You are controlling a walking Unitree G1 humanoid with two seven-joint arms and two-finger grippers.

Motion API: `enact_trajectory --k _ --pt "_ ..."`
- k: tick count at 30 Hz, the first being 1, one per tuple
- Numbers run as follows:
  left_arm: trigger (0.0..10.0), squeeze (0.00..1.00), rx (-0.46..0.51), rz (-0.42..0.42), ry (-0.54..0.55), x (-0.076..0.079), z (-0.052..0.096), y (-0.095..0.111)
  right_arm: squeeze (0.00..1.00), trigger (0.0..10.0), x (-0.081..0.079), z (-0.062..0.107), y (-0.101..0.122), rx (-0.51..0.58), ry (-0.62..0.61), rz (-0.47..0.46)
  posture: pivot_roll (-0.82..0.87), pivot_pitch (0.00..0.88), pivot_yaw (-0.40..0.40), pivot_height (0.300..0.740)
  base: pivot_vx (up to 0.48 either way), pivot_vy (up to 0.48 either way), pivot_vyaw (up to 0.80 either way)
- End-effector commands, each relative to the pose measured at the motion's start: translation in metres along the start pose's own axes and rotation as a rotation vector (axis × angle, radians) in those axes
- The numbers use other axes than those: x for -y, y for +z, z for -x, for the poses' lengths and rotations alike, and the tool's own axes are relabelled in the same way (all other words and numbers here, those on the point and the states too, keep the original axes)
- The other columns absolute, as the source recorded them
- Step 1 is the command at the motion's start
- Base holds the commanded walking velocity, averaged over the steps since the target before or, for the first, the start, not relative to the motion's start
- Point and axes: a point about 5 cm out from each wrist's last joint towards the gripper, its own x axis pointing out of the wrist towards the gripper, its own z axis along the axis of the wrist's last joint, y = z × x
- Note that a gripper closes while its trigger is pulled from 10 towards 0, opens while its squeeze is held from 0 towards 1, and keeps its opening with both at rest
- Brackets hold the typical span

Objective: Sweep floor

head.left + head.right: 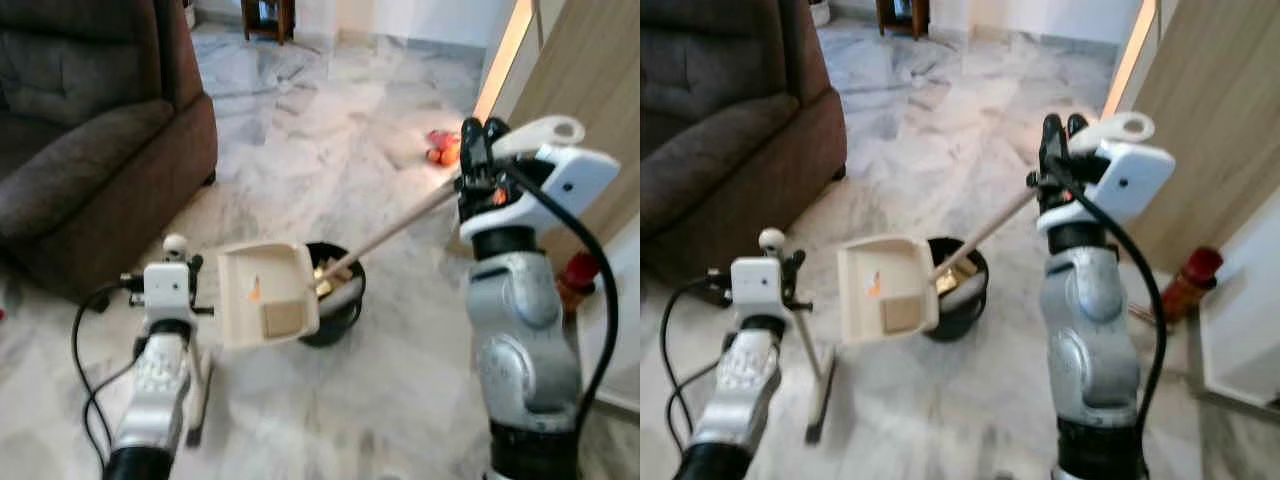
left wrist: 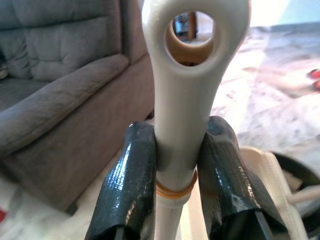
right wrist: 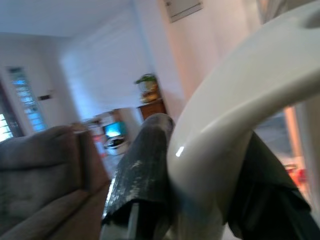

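My right gripper (image 1: 480,140) is raised at chest height, shut on the looped top of a long pale handle (image 1: 400,225). That handle slopes down to a cream dustpan (image 1: 265,295), which is tilted over a black bin (image 1: 340,300). A tan square scrap and a small orange bit lie in the pan. In the right wrist view the fingers (image 3: 142,170) clamp the white loop. My left gripper (image 1: 178,278) is low at the left, shut on a broom handle (image 2: 182,100) with a looped end. The broom stick (image 1: 198,385) runs down to the floor.
A brown sofa (image 1: 90,140) fills the left side. Orange and red objects (image 1: 442,148) lie on the marble floor by a wooden panel (image 1: 590,70) at the right. A red item (image 1: 578,272) stands beside my right arm. Wooden furniture legs (image 1: 268,18) are far back.
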Motion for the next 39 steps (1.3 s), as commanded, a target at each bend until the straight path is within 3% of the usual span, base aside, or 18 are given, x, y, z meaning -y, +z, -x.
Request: enact_trajectory --k 1,39 --pt "10.0 0.00 0.058 0.003 0.009 -0.005 -0.004 0.011 0.00 10.0 -0.007 -0.003 0.018 0.096 0.026 0.005 -0.07 0.071 -0.002 0.740 0.292 0.000 0.00" --pt "10.0 0.00 0.065 0.002 0.022 -0.006 -0.004 0.012 0.00 10.0 -0.017 -0.003 0.020 0.101 0.067 -0.018 -0.06 0.083 -0.004 0.740 0.297 0.000 0.00"
